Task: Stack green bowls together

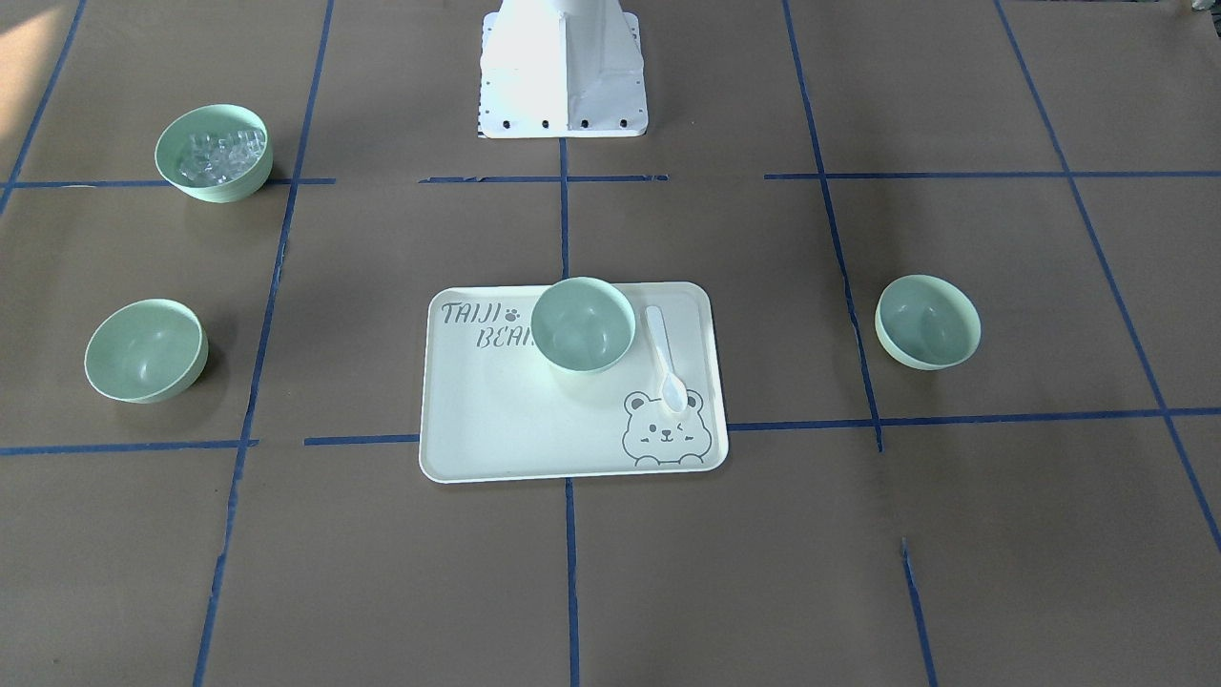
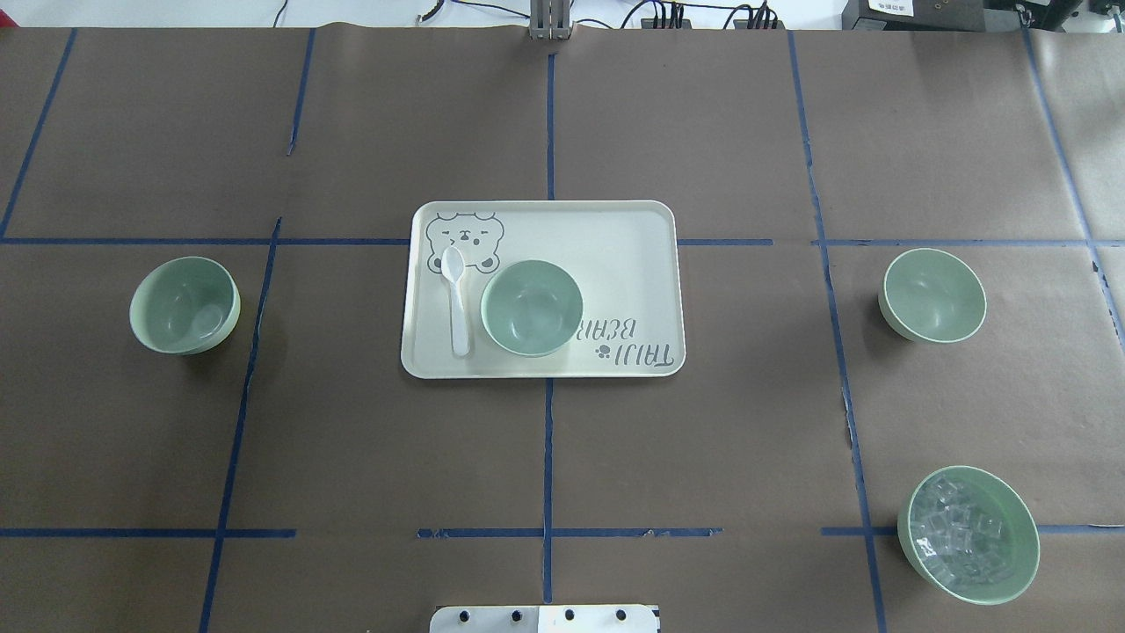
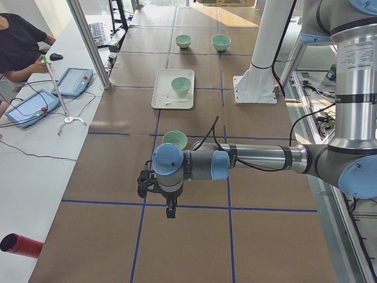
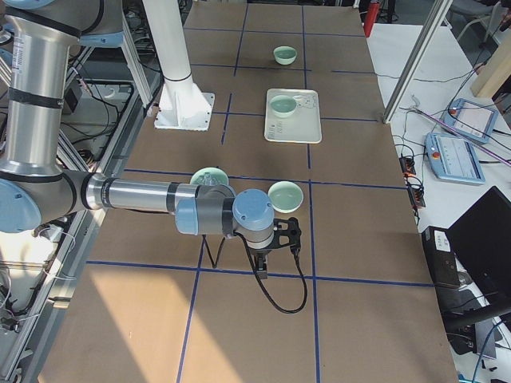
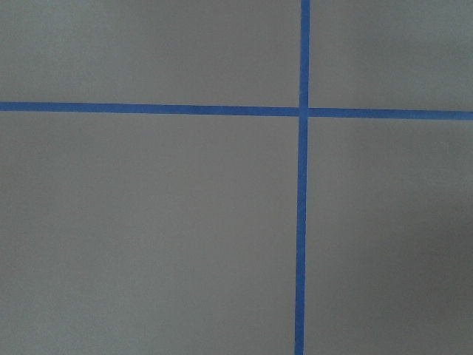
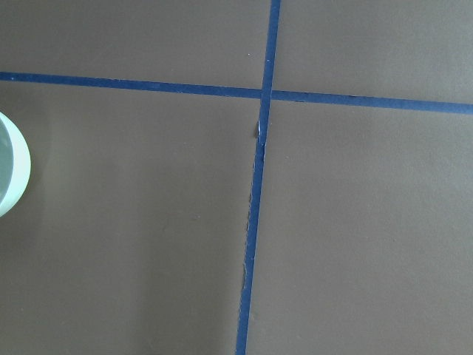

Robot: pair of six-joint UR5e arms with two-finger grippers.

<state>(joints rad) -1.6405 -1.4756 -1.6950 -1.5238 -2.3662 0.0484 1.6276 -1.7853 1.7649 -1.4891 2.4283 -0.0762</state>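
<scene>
The brown bench [image 2: 703,440] carries the bear-print tray [image 2: 633,264] at its middle, with the middle green bowl [image 2: 532,308] on it just beside a white spoon [image 2: 457,303]. The left green bowl [image 2: 185,305] and right green bowl [image 2: 933,294] stand well apart toward the ends, and the ice bowl [image 2: 967,534] sits near the robot-side edge. The left gripper [image 3: 171,210] and right gripper [image 4: 260,268] hang over the bench ends and show only in the side views, so I cannot tell whether their fingers are apart; the left arm also hides part of the left green bowl there.

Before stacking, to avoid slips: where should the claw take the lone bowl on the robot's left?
Its rim, pinched inside and outside from straight above: the bowl sits upright and empty, and its round sloped wall would likely slip in a side grip.
</scene>
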